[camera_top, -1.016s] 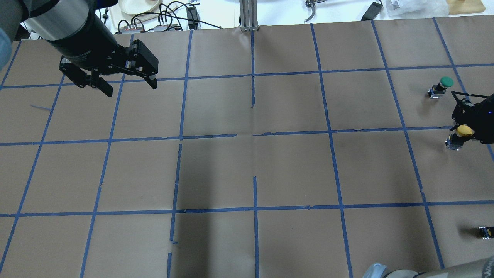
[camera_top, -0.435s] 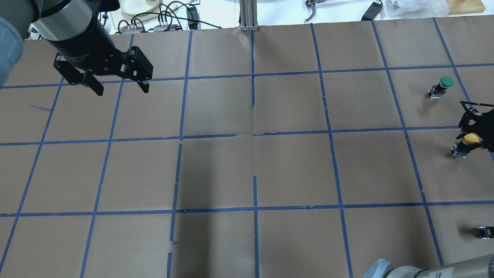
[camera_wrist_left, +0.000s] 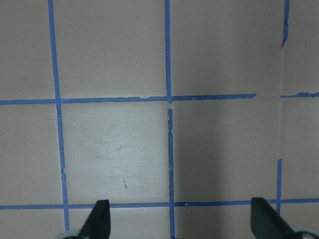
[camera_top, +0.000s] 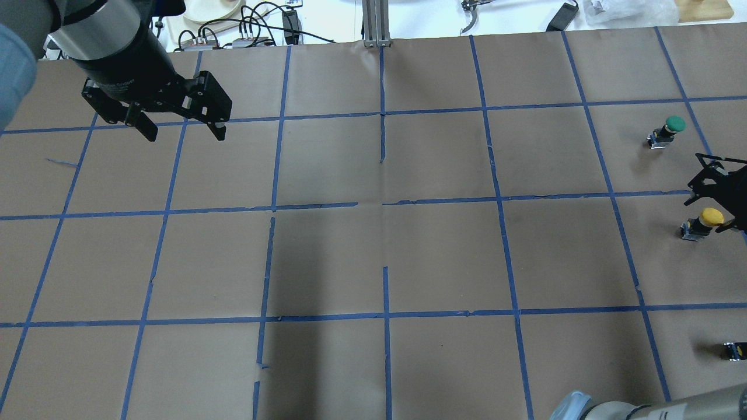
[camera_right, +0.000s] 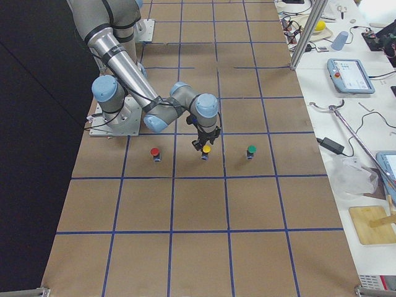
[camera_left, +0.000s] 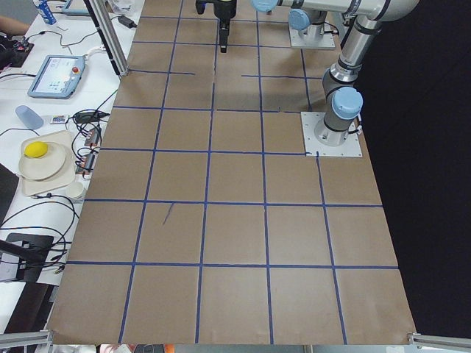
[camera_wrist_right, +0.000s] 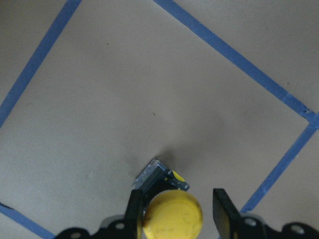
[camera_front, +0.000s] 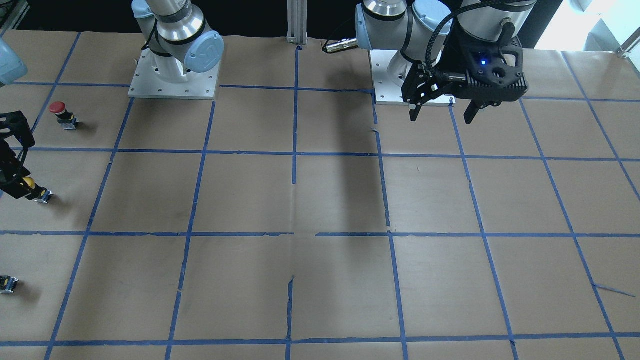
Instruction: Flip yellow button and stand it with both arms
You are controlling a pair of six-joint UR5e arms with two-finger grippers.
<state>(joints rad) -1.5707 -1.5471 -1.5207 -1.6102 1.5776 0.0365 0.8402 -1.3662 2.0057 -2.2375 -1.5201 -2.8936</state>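
Observation:
The yellow button (camera_top: 704, 221) stands upright on the brown paper at the table's right side, yellow cap up and grey-blue base down. It also shows in the front-facing view (camera_front: 35, 191), the right exterior view (camera_right: 205, 151) and the right wrist view (camera_wrist_right: 172, 214). My right gripper (camera_wrist_right: 177, 211) is open and straddles the cap, with a gap at one finger (camera_wrist_right: 223, 209). In the overhead view it (camera_top: 721, 213) sits at the frame's right edge. My left gripper (camera_top: 184, 133) is open and empty, hovering high over the far left (camera_front: 442, 117); its fingertips (camera_wrist_left: 99, 221) show bare paper between them.
A green-capped button (camera_top: 668, 129) stands one square farther from the robot than the yellow one. A red-capped button (camera_front: 62, 114) stands one square nearer to it. All three form a row (camera_right: 154, 153). Cables and dishes (camera_top: 210, 9) lie beyond the far edge.
The right gripper has lowered the yellow button onto the paper, a little toward the robot, and spread its fingers off the cap. The left gripper has drifted slightly left and back.

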